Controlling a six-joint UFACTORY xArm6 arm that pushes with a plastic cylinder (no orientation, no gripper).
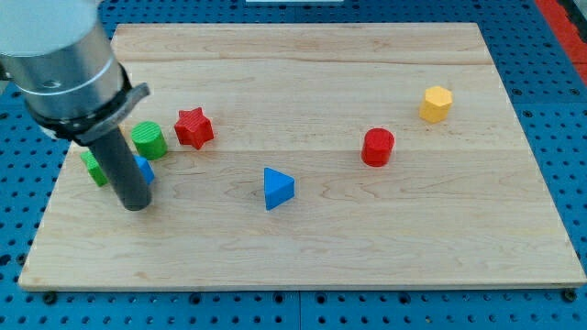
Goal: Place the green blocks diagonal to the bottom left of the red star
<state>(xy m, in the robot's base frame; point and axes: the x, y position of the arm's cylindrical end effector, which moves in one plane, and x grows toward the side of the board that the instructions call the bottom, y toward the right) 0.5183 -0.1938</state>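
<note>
The red star (193,127) lies on the wooden board (367,257) at the upper left. A green cylinder (149,140) sits just left of it, slightly lower. A second green block (93,169), shape unclear, lies further left and lower, partly hidden behind my rod. A blue block (144,170) peeks out right of the rod, just below the green cylinder. My tip (136,205) rests on the board below the green blocks, close to the blue block.
A blue triangle (278,188) lies near the board's middle. A red cylinder (377,147) sits right of centre. A yellow hexagonal block (437,104) lies at the upper right. The arm's grey body (60,64) covers the upper left corner.
</note>
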